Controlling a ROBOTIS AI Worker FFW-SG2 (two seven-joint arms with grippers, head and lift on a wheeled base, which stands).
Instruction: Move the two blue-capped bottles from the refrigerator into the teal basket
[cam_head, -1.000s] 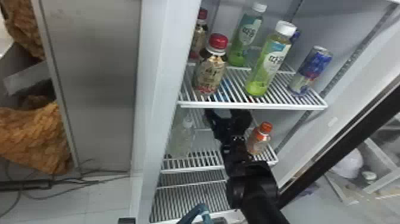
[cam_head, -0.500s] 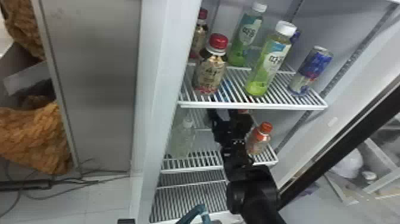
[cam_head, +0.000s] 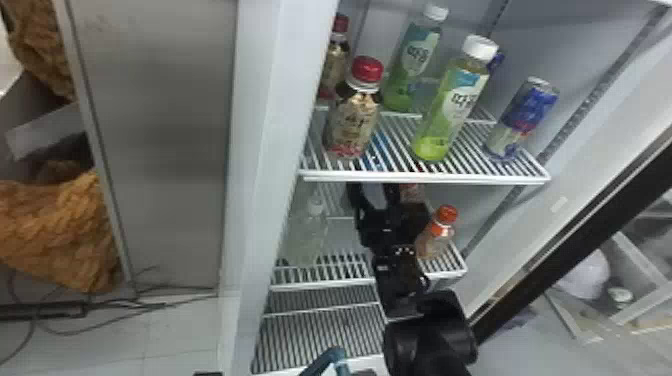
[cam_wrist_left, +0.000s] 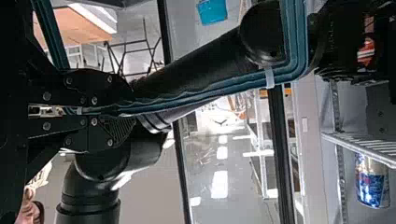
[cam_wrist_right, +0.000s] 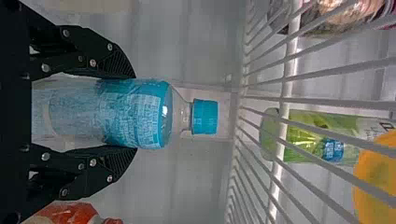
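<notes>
Inside the refrigerator, my right gripper (cam_head: 374, 194) is below the upper wire shelf (cam_head: 425, 177). In the right wrist view, my right gripper (cam_wrist_right: 136, 113) is shut on a clear blue-capped bottle (cam_wrist_right: 140, 112), one finger pressing each side of its blue label. The bottle's blue cap (cam_wrist_right: 205, 116) points toward the shelf slats, and its base is hidden. Something blue (cam_head: 381, 152) shows through those slats in the head view. My left gripper (cam_wrist_left: 133, 113) is shut with nothing between its fingers. A teal container (cam_wrist_left: 212, 11), possibly the basket, appears beyond the arm in the left wrist view.
Red-capped bottles (cam_head: 352, 115), green bottles (cam_head: 452, 102) and a blue can (cam_head: 522, 120) stand on the upper shelf. Below it, an orange-capped bottle (cam_head: 437, 232) is right of my gripper and a clear bottle (cam_head: 306, 237) left of it. The door frame (cam_head: 595, 230) slants at right.
My right gripper's fingers have come closer together around the bottle, and its arm has shifted slightly. The bottles on the upper shelf have not moved.
</notes>
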